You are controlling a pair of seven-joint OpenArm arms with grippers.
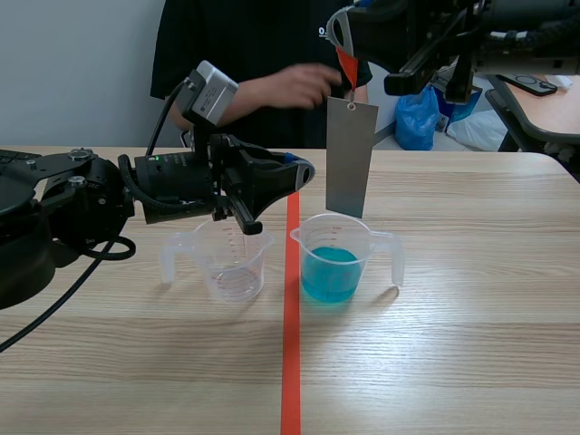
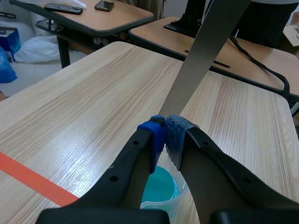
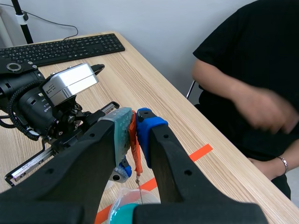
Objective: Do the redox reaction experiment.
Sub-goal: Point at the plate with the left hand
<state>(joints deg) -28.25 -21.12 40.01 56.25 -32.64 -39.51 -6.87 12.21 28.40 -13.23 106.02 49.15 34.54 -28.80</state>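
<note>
Dangling flat grey metal plate (image 1: 350,159)

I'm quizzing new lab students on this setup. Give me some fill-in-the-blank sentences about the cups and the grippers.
1. The right gripper is shut on an orange strip from which a metal ____ hangs.
2. It hangs over the cup that holds ____ liquid.
3. The second cup stands on the ____ arm's side of the tape line.
4. The left gripper has its fingers ____, holding nothing.

Missing words: plate; blue; left; shut.
</note>
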